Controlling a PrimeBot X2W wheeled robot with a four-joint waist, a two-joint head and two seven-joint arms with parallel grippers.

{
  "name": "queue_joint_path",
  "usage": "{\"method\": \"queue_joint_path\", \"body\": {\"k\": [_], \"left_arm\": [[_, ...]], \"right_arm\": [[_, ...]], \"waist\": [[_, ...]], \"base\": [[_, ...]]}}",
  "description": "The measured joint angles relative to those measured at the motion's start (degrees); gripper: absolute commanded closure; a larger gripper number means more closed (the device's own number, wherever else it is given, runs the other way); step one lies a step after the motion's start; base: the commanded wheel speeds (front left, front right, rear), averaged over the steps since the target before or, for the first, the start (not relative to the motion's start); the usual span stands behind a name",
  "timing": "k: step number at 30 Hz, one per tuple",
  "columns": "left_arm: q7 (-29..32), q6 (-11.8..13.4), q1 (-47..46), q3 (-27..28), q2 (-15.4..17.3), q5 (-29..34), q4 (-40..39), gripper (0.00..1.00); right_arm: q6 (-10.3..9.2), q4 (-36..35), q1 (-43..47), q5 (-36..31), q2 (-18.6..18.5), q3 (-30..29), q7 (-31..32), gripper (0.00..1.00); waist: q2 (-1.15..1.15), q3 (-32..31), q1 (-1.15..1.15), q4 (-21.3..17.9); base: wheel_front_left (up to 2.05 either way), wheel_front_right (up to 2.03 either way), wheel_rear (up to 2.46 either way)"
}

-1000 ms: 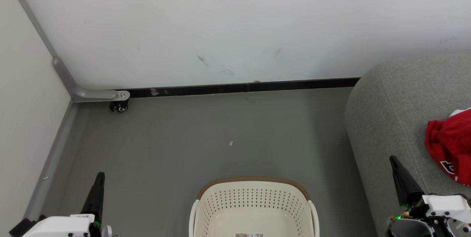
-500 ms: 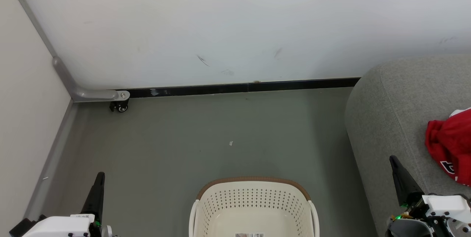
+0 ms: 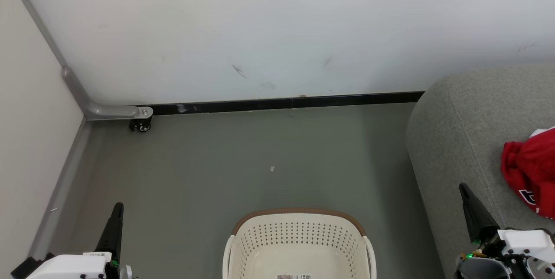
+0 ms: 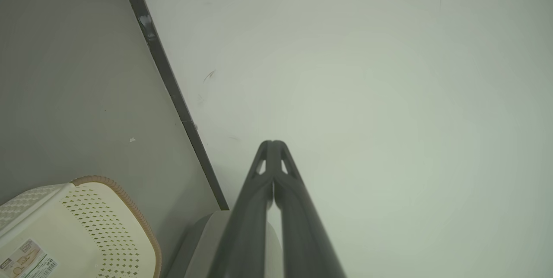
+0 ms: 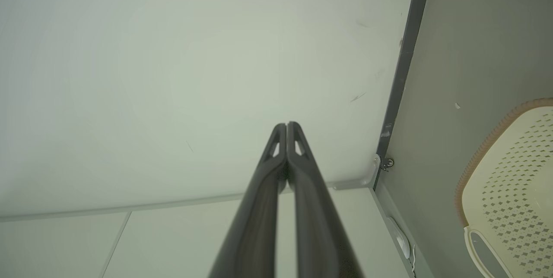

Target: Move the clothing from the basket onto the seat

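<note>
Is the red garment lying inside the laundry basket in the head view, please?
No, the red garment lies on the grey sofa at the right, apart from the cream laundry basket on the floor.

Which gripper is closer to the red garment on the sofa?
The right gripper, by the grey fabric sofa bearing the red garment; the left gripper is beyond the cream perforated plastic basket.

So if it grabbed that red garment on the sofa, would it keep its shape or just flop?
Probably flop: the red clothing lies crumpled in soft folds on the grey sofa, so it would likely drape and trail from a pinch. It looks like thin sportswear, so probably light.
</note>
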Motion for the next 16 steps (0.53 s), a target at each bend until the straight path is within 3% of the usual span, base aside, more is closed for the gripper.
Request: {"method": "queue_joint_path", "body": {"k": [16], "left_arm": [[0.00, 0.00, 0.00, 0.00, 0.00, 0.00, -0.02, 1.00]], "right_arm": [[0.00, 0.01, 0.00, -0.09, 0.09, -0.12, 0.13, 1.00]], "waist": [[0.00, 0.00, 0.00, 0.00]], "base": [[0.00, 0.00, 0.00]]}}
